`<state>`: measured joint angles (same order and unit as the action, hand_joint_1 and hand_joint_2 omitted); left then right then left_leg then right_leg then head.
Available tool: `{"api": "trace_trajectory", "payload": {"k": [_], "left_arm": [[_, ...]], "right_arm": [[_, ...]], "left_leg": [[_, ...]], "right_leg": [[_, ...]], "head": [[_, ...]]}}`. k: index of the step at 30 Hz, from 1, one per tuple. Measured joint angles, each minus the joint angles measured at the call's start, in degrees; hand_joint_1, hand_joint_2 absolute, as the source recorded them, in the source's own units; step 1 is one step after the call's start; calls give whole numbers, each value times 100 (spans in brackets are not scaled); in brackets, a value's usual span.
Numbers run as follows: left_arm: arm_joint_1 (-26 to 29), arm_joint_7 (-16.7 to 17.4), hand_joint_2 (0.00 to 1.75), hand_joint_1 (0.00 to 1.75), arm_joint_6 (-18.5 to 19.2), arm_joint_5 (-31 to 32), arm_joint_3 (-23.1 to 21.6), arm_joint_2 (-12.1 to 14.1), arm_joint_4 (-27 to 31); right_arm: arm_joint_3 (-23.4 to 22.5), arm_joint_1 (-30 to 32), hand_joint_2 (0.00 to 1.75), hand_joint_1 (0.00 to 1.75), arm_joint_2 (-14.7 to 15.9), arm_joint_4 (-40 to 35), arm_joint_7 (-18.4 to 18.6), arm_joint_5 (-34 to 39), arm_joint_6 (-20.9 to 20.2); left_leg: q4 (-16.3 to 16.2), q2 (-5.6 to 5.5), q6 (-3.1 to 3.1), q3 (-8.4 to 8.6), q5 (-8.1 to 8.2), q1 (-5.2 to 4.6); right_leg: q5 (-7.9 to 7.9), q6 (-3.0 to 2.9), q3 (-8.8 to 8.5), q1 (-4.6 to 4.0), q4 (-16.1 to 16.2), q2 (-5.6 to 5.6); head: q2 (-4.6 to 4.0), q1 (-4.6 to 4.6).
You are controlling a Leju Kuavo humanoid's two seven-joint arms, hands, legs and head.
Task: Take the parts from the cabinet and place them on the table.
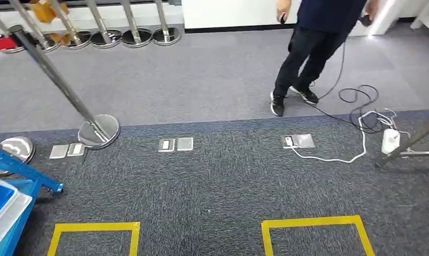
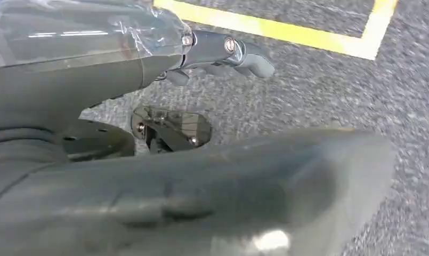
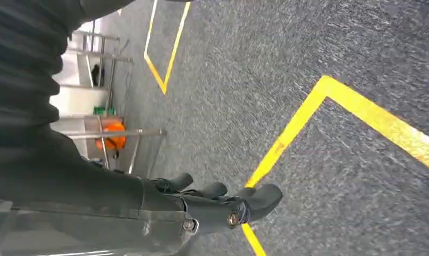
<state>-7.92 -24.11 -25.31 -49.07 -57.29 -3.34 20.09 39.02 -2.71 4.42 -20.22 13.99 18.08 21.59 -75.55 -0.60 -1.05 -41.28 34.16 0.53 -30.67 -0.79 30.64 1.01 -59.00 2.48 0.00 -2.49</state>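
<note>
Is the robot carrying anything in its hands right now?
No. The left hand and the right hand both hang above the carpet with nothing between their fingers.

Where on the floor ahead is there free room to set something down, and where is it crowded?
Free: the carpet inside the two yellow tape squares, and the dark strip between them and the floor sockets. Crowded: the cables near the person at right, the stanchion base and blue cart at left.

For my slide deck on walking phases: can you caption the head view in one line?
Dark carpet with two yellow taped floor squares, a chrome stanchion post, a blue cart corner and a person in dark clothes beside trailing cables.
</note>
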Motion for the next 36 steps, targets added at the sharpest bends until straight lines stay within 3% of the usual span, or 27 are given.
{"api": "trace_trajectory", "payload": {"k": [2,3,4,6,8,14,15,16,17,18,19,20,21,24,25,26,27,29,30,31,32,34,35,36], "left_arm": [[0,0,0,0,-4,-7,0,0,0],[-3,0,0,0,-4,-7,0,0,0],[-11,0,0,0,-4,-7,0,0,0],[-1,0,0,0,-4,-9,0,0,0],[9,0,0,0,-4,-11,0,15,0],[4,0,0,0,-4,-11,0,15,0],[-1,0,0,0,-4,-11,-2,17,0],[-11,0,0,0,-4,-15,-2,17,0],[-7,2,0,0,-4,-20,-20,17,0],[-8,2,0,0,-4,-20,-24,17,0],[-8,2,0,0,-4,-20,-39,17,0],[-13,2,0,0,-4,-20,-48,17,0],[-30,4,0,0,-4,-22,-72,20,0],[-20,4,0,0,-4,-22,-90,22,0],[-15,4,0,0,-4,-24,-90,26,0],[-11,4,0,0,-4,-28,-90,26,0],[-22,4,0,0,-4,-35,-90,26,0],[-28,4,0,0,-4,-61,-94,26,0],[-19,9,0,0,-4,-68,-96,26,0],[-7,11,0,0,-4,-68,-101,26,0],[-3,20,0,0,-2,-68,-105,26,0],[-10,39,0,0,-2,-63,-118,28,0],[-19,44,0,0,2,-59,-125,28,0],[-41,52,0,0,7,-57,-131,28,2]], "right_arm": [[52,-15,175,0,0,-7,0,15,2],[77,-22,175,0,0,-7,0,26,4],[101,-23,175,0,0,-7,0,33,11],[142,-52,175,0,7,-7,2,57,17],[171,-68,175,0,7,-22,2,74,17],[179,-70,175,0,9,-31,2,79,17],[210,-67,175,0,15,-42,2,98,20],[227,-67,175,0,15,-46,2,109,22],[302,-13,175,0,48,-46,24,129,37],[310,-12,175,0,57,-46,24,129,37],[334,-23,175,0,68,-46,24,129,37],[367,-25,175,0,70,-46,24,129,39],[406,-27,175,0,77,-50,22,129,44],[422,-23,175,0,74,-55,24,129,42],[424,-29,175,0,74,-57,24,140,42],[428,-33,175,0,79,-57,22,153,52],[435,-34,175,0,92,-57,22,179,79],[476,-23,175,0,112,-57,20,249,107],[496,-25,175,0,118,-57,17,284,111],[518,-31,175,0,129,-57,15,308,114],[540,-36,175,0,136,-57,2,321,116],[566,-49,175,0,140,-57,-11,358,116],[570,-54,175,0,140,-59,-15,389,120],[584,-64,175,0,142,-59,-17,420,136]], "left_leg": [[905,75,52,457,-477,-10],[1426,266,97,721,-669,-36],[1551,458,122,773,-566,-99],[1587,345,142,745,-592,-131],[1640,253,208,741,-608,-134],[1669,233,223,770,-620,-113],[1762,177,286,826,-665,-75],[1764,143,299,827,-668,-74],[1745,-178,326,836,-650,-83],[1730,-247,305,840,-636,-73],[1696,-308,271,838,-613,-64],[1632,-349,227,791,-583,-69],[1510,-423,189,729,-539,-95],[1543,-577,111,714,-569,-54],[1500,-541,90,709,-530,-52],[1332,-256,56,667,-421,-80],[1025,-127,28,523,-245,-71],[180,-32,-4,115,122,-40],[-115,-18,-5,-37,183,-34],[-134,-11,7,-57,112,-36],[80,-3,30,42,-57,-41],[1035,96,124,513,-571,-82],[1398,282,176,658,-612,-126],[1464,416,203,703,-572,-201]], "right_leg": [[-37,21,-56,0,1,106],[-61,39,-94,-1,3,154],[-85,73,-101,-30,0,199],[-100,110,-120,-27,16,270],[-108,166,-166,-36,50,362],[-118,177,-172,-34,52,372],[-312,192,-98,1,-182,26],[-493,187,61,1,-492,-96],[-615,222,669,9,-1476,-219],[-327,225,519,24,-1080,-240],[-47,236,322,50,-592,-351],[50,251,236,96,-274,-636],[-9,207,192,100,-145,-676],[-11,120,183,43,-178,-523],[8,83,161,72,-140,-449],[11,66,143,61,-132,-401],[-1,34,134,47,-132,-332],[-27,-6,114,6,-134,-183],[-42,-22,107,-8,-134,-115],[-55,-28,92,-18,-135,-57],[-72,-27,71,-25,-135,-4],[-125,-17,-11,-33,-132,99],[-150,-5,-42,-30,-120,149],[-171,26,-56,-55,-125,195]], "head": [[0,0],[0,0],[0,2],[0,4],[0,7],[0,7],[0,-13],[0,-17],[0,-61],[0,-63],[0,-68],[0,-87],[0,-81],[0,-66],[0,-66],[0,-35],[0,16],[0,17],[0,17],[0,20],[0,20],[0,20],[0,17],[0,15]]}}
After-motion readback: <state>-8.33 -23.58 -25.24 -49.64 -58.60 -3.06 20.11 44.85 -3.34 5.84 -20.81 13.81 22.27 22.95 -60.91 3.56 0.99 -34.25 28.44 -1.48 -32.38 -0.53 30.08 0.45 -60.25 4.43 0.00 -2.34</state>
